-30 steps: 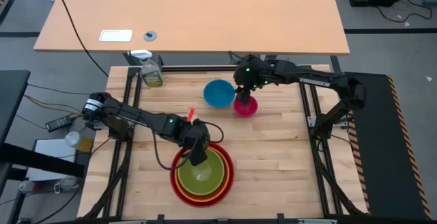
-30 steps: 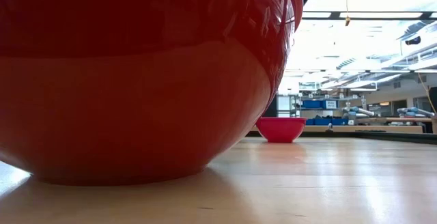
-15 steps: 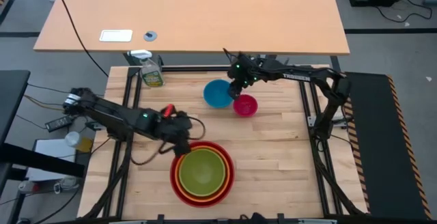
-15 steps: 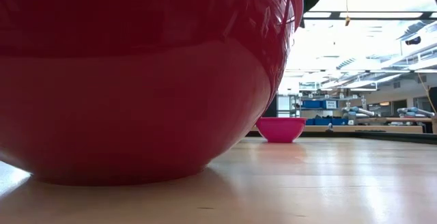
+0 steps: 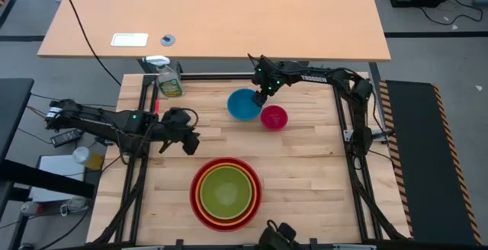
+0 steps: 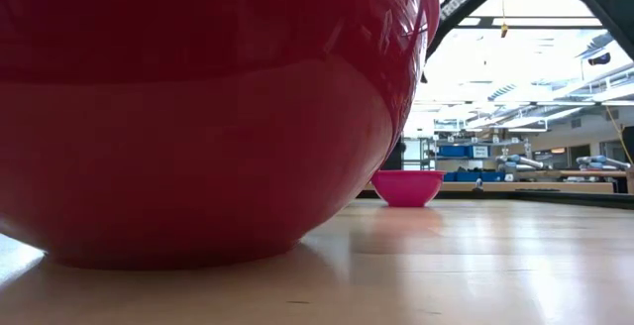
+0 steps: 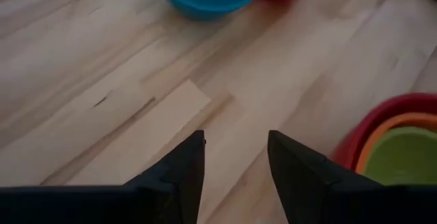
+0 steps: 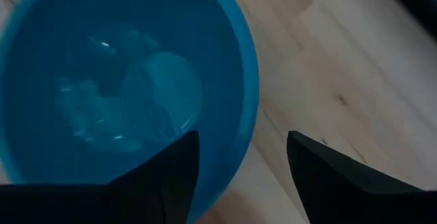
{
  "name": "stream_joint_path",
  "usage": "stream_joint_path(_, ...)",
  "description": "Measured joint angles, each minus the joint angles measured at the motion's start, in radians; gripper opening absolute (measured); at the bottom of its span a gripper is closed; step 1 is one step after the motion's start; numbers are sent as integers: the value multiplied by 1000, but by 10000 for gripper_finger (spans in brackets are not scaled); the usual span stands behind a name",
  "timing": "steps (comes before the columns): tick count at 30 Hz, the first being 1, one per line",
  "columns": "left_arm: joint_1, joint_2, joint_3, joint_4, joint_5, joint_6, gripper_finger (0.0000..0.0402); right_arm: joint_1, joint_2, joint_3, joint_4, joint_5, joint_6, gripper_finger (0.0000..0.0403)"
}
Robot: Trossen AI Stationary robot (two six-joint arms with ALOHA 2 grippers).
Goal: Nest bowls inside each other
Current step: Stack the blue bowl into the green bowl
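Observation:
The red bowl (image 5: 195, 202) stands near the table's front edge with the orange bowl (image 5: 203, 204) and the yellow-green bowl (image 5: 226, 190) nested in it. At the far middle the blue bowl (image 5: 241, 105) sits upright on the table, and the small pink bowl (image 5: 274, 117) is just to its right. My right gripper (image 8: 242, 162) hangs open over the blue bowl's far right rim (image 8: 251, 108), one finger above the inside and one above the outside. My left gripper (image 7: 235, 156) is open over bare wood, left of the nested bowls (image 7: 392, 138).
A green spray bottle (image 5: 169, 78) stands at the table's far left corner. Bare wood lies between the nested bowls and the two far bowls. In the low view the red bowl (image 6: 198, 117) fills the left side, and the pink bowl (image 6: 407, 187) stands beyond it.
My left gripper has drawn back from over the yellow-green bowl toward the table's left edge and a little toward the far edge. My right gripper has gone from above the pink bowl leftward and down to the blue bowl's rim. No bowl has moved.

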Motion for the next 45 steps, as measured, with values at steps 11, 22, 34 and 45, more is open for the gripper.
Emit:
stream_joint_path(11,31,-7,-8,161,29,-52,162,6,75,45,-47,3,-49,135)
stream_joint_path(22,31,-6,-8,187,20,-41,220,18,38,46,-56,-17,-53,15)
stream_joint_path(34,69,-76,0,129,61,42,244,146,-146,45,-84,-56,-32,17)
stream_joint_path(45,158,-104,0,129,50,106,245,427,-220,45,-9,-80,156,28)
